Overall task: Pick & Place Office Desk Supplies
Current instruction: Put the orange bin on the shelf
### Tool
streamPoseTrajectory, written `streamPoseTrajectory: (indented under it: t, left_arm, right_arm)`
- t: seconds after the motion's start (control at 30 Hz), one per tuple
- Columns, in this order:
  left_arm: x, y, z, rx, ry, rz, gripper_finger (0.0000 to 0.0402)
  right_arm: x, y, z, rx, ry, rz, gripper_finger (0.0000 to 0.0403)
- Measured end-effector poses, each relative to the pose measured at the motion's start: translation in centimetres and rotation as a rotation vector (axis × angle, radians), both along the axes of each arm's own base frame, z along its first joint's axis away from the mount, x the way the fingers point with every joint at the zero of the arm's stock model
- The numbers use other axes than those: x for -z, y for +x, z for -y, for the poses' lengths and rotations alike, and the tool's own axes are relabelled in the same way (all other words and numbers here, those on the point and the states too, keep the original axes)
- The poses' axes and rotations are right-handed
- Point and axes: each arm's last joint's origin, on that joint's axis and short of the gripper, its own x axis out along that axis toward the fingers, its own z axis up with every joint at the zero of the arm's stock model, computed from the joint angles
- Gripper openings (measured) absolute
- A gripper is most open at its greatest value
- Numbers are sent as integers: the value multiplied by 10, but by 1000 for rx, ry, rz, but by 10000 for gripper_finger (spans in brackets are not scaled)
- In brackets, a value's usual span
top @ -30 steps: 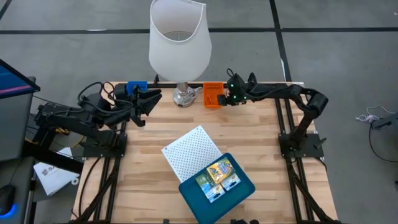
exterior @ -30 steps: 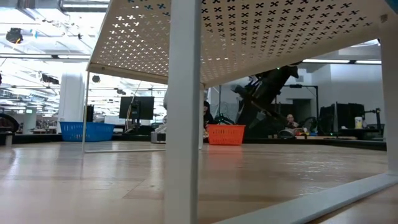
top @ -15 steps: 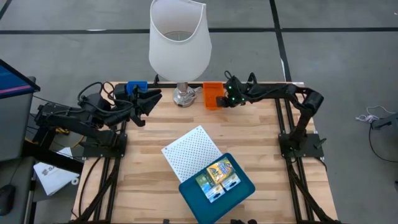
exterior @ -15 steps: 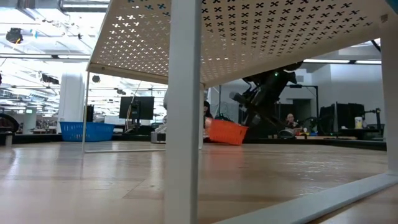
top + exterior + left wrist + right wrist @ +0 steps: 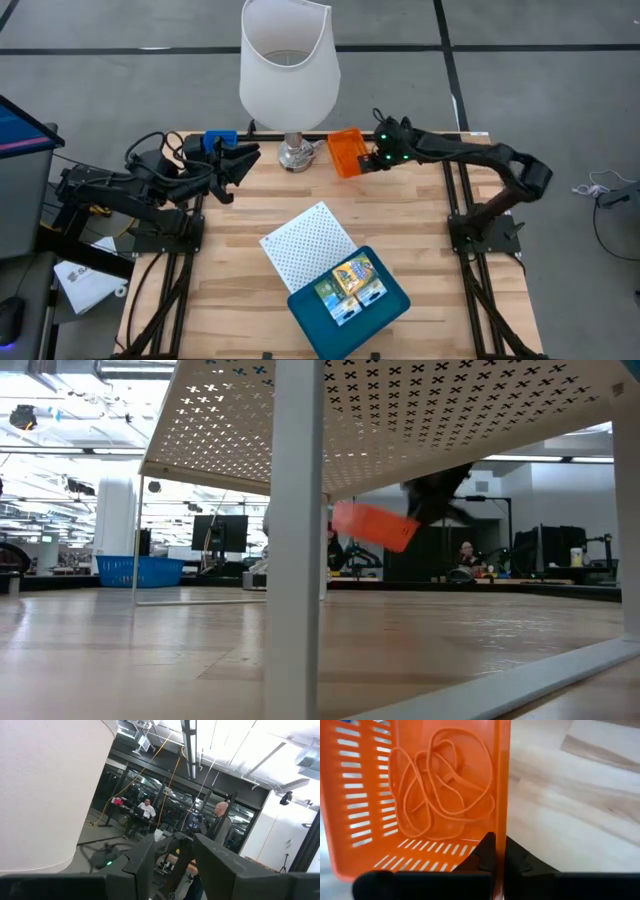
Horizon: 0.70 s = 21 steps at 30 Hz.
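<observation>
Right pincer [image 5: 372, 158] is clenched on the wall of the orange basket [image 5: 348, 151], lifted clear of the table [image 5: 240, 260] at its far edge, rubber bands [image 5: 440, 785] inside. Step in hand — carrying. Next calls for a level transfer, presumably toward the blue tray [image 5: 395, 300]. Left pincer [image 5: 235, 165] waits partly open, grasping nothing I can see — near the blue basket [image 5: 218, 140]

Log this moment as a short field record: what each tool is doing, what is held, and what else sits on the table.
right tool: shut on the wall of the orange basket, lifted and tilted above the table's far edge
basket contents: orange rubber bands
left tool: idle near the blue basket, holding nothing
lamp: white, standing between the two baskets
blue tray: at the near edge, holding printed boxes
perforated white panel: beside the tray
</observation>
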Motion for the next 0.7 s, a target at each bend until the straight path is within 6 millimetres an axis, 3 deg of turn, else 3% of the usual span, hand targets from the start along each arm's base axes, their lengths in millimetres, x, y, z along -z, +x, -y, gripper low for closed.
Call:
streamPoseTrajectory:
  t: [0.27,0.53,0.7]
  left_arm:
    - [0,0,0,12,0,3,131]
    - [-2,0,1,53,7,26,131]
    - [-4,-1,2,84,19,44,131]
  right_arm:
    - [-56,-26,-52,-143,55,-69,2]
    - [-124,-17,-91,-167,77,-43,1]
    - [-147,-10,-117,-169,133,-27,1]
